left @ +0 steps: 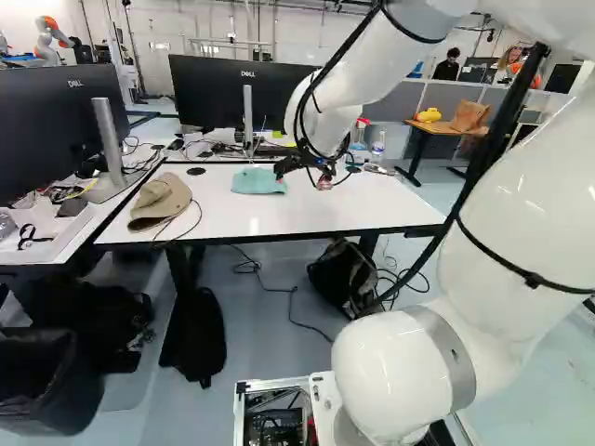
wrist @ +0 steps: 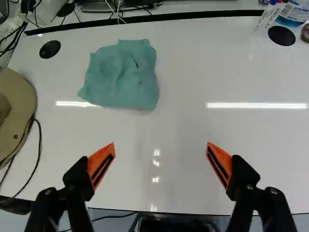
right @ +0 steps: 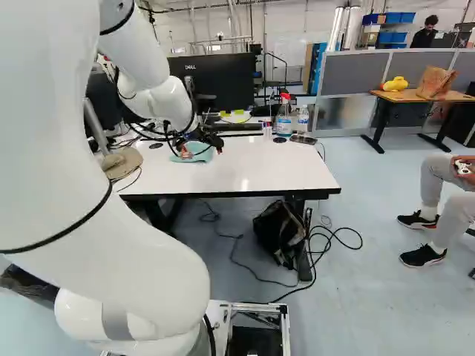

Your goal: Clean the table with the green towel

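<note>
My gripper [left: 305, 175] hangs over the white table [left: 307, 209] in the left base view, close to the green towel [left: 257, 181]. The wrist view shows the gripper [wrist: 161, 143] with its two orange-padded fingers wide apart and only bare tabletop between them. Ahead of the fingers, nearer the left-hand one, the towel [wrist: 120, 75] lies crumpled and flat on the table, touched by neither finger. In the right base view the arm and gripper partly cover the towel [right: 194, 151].
A tan cap [left: 160, 202] with a dark cable lies beside the towel on the table's edge. Spray bottle [right: 283, 115] and clear bottle [right: 303, 119] stand at the far edge, near monitors [right: 215, 80]. A backpack [right: 280, 231] sits under the table. Another robot [left: 50, 39] stands far back.
</note>
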You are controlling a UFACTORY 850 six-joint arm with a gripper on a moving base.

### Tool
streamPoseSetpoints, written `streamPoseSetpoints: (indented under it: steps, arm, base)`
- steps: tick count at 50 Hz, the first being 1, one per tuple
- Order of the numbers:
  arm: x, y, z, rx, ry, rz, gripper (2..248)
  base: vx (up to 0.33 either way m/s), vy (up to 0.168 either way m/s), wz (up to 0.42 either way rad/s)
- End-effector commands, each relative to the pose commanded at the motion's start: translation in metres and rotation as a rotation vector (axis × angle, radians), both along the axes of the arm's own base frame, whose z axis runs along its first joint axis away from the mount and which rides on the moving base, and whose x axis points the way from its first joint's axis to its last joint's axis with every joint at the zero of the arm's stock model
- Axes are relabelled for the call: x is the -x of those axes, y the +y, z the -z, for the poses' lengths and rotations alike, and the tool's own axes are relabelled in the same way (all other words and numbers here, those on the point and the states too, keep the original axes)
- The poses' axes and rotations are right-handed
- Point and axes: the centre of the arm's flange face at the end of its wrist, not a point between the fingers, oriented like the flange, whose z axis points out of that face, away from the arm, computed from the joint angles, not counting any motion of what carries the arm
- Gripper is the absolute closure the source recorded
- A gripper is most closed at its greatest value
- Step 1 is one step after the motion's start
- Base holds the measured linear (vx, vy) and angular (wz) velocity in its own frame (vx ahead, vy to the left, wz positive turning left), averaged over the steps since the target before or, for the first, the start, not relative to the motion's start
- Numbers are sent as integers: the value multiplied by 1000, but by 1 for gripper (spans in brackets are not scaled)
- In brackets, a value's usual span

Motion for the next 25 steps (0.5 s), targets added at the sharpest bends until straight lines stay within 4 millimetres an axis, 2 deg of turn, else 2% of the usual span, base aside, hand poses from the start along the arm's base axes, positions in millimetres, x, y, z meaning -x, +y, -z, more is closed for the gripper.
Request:
streamPoseSetpoints:
  steps: [25]
  arm:
    - [41, -21, 43, 20, -167, 30, 3]
  base:
    - [0, 0, 0]
